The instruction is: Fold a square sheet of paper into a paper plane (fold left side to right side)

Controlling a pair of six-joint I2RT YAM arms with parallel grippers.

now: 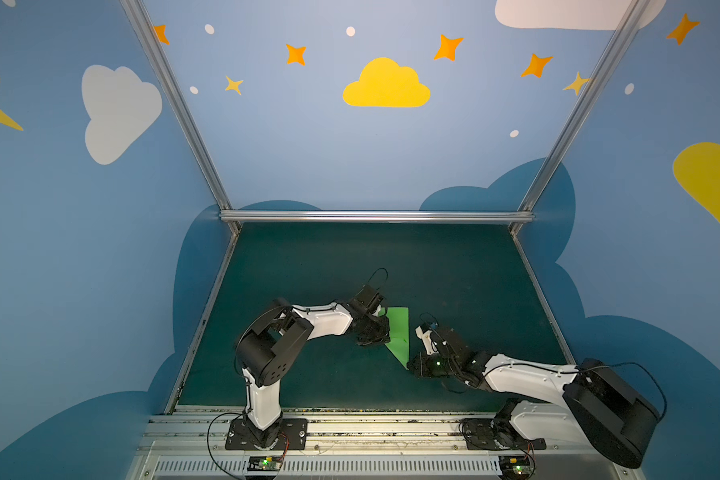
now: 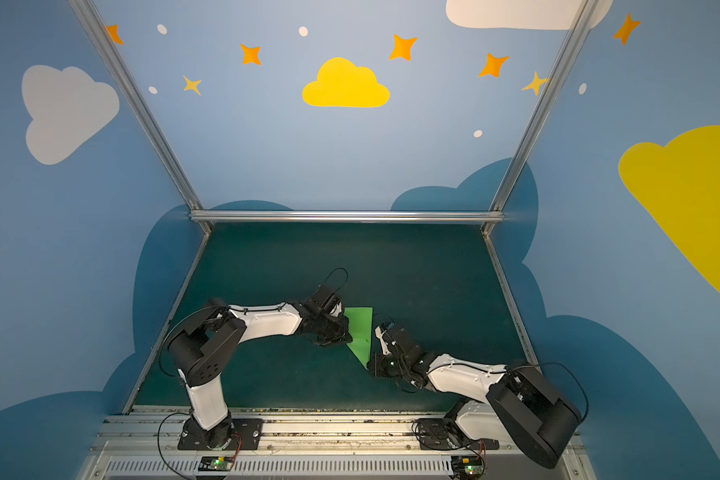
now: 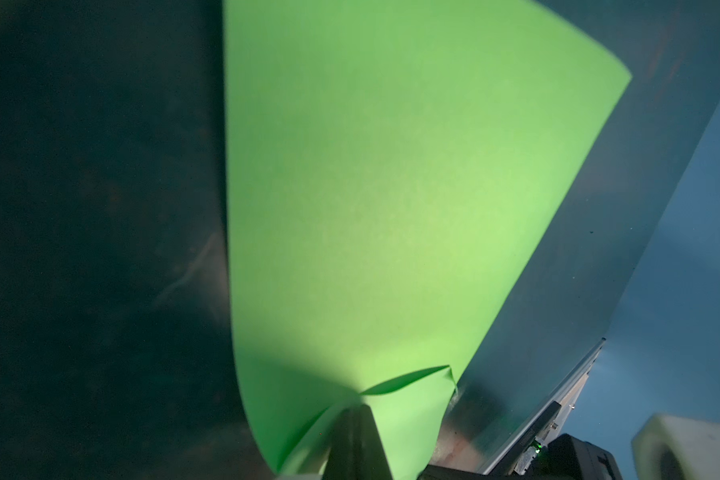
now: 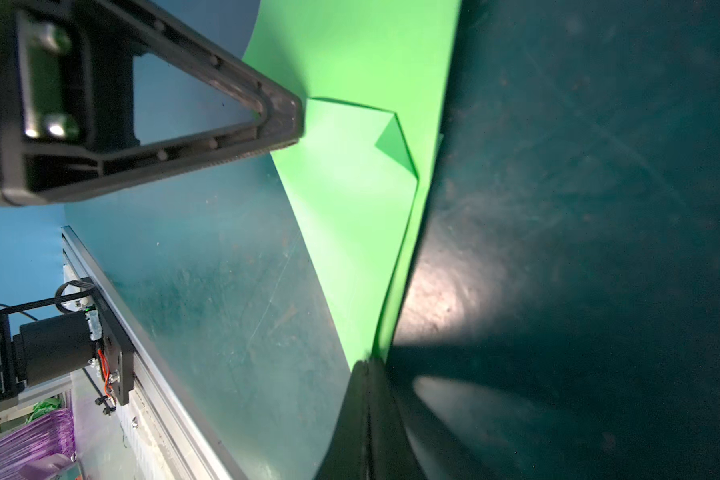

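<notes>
1. Sheet of paper [image 1: 399, 328] [image 2: 361, 328]: bright green and folded, it is lying at mid-table between the two grippers. In both top views it is showing a square far end, a straight right edge and a slanted left edge running down to a near point.
2. Flap [image 4: 395, 143]: a small turned-over corner is sitting close to the straight edge of the sheet.
3. Left gripper [image 1: 385, 338] [image 3: 358, 415]: its jaws are standing closed, with the tips touching the sheet's left edge. In the left wrist view green paper is showing on both sides of the tips. Whether they are pinching it or only pressing on it cannot be told.
4. Right gripper [image 1: 410, 368] [image 4: 366, 374]: its jaws are standing closed and pressing down on the sheet's near point. The paper's edge is running straight along the surface toward them.
5. Mat [image 1: 350, 266]: dark teal and scuffed, it is carrying the sheet.
6. Rail [image 1: 350, 428]: an aluminium strip is running along the near edge and bearing both arm bases.
</notes>
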